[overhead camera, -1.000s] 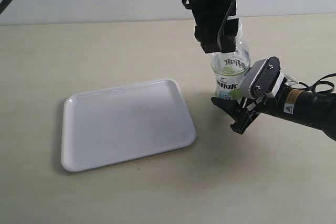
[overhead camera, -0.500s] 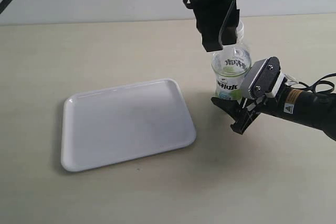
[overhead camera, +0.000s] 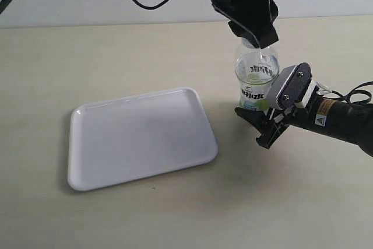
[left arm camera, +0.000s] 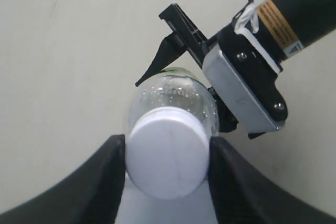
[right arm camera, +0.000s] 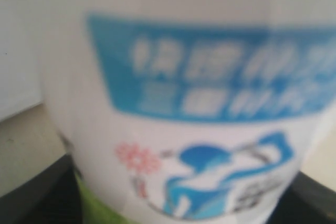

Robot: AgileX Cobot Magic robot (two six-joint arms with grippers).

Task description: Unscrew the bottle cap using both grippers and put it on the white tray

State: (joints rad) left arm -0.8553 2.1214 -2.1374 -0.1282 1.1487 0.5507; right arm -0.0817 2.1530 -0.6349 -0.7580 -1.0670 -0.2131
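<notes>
Two grippers are engaged on the bottle (overhead camera: pixel 256 80). It stands upright on the table (overhead camera: pixel 116 51), right of centre in the exterior view, near the right edge of the white tray (overhead camera: pixel 140 138) but not on it.

Left gripper (overhead camera: pixel 255 34): it reaches down from the upper edge of the frame onto the bottle's top. In the left wrist view its two fingers (left arm camera: pixel 107 171) bear on opposite sides of the bottle cap (left arm camera: pixel 167 158). The pincer is partly closed and grips the cap, which sits on the neck.

Right gripper (overhead camera: pixel 250 125): it reaches in from the right edge, low over the table. Its jaws are spread wide around the bottle's lower body and clamp it at the label.

Step in hand, as I judge it: unscrewing, with the cap not yet lifted off.

Next move calls for:
1. Opening the left gripper to regrip the cap, then turning the wrist again about the bottle's upright axis while the right gripper holds the body firm.
2. Lifting the cap straight up once it is free.
3. Carrying it to the tray at left of centre and releasing it there.

Hidden or unclear:
- In the exterior view the left gripper covers the cap.
- How far the cap is loosened cannot be told.
- The right wrist view is blurred and filled by the label, with finger surfaces showing only at its corners.
</notes>
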